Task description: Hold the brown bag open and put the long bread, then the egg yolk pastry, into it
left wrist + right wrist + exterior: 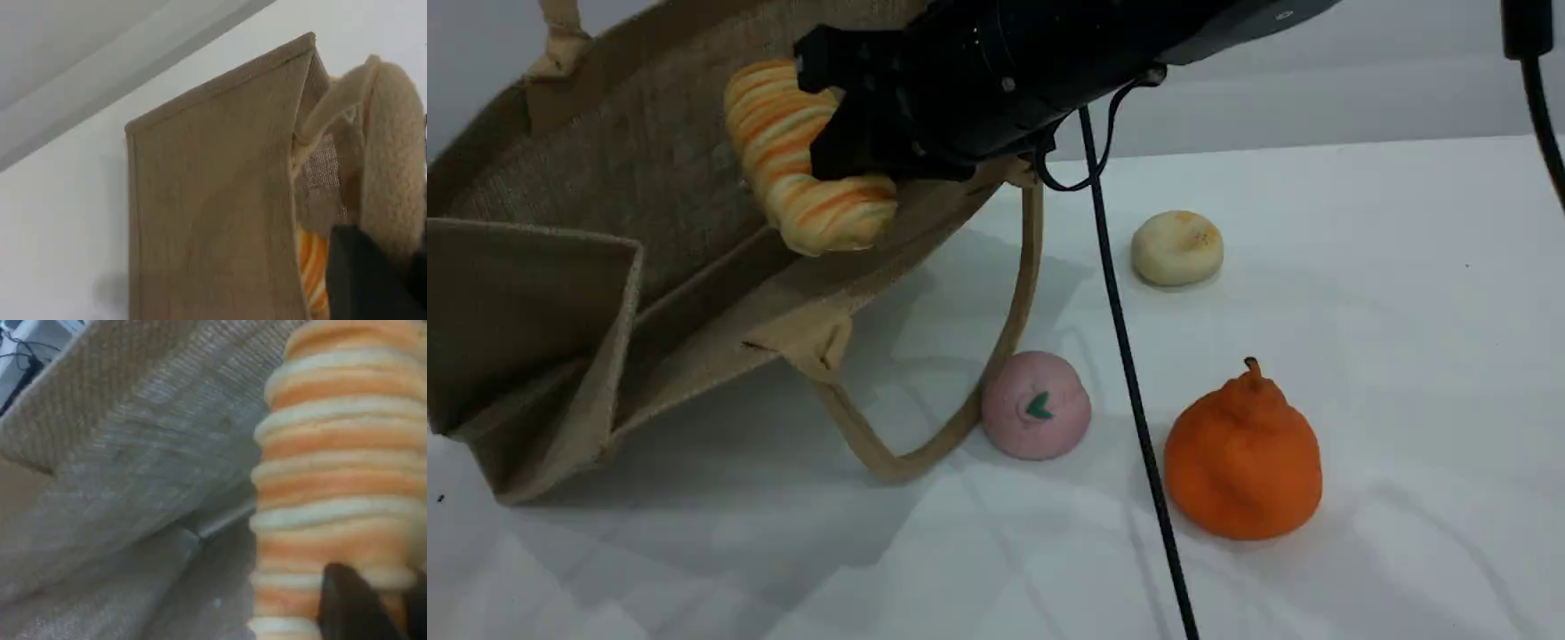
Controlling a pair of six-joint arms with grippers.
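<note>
The brown bag (605,178) lies tilted at the left with its mouth wide open towards the right. Its upper handle (560,36) runs up out of the scene view. In the left wrist view, my left gripper (373,267) is shut on that beige handle (393,167) above the bag's side wall (213,220). My right gripper (831,124) holds the striped long bread (818,209) inside the bag's mouth, just above the lower rim. The right wrist view shows the long bread (333,473) against the woven inside (120,487). The egg yolk pastry (1176,247) sits on the table to the right.
A pink ball with a green mark (1037,404) lies against the bag's lower handle loop (925,453). An orange pear-shaped fruit (1243,458) stands at the front right. A black cable (1129,373) hangs from the right arm across the table's middle.
</note>
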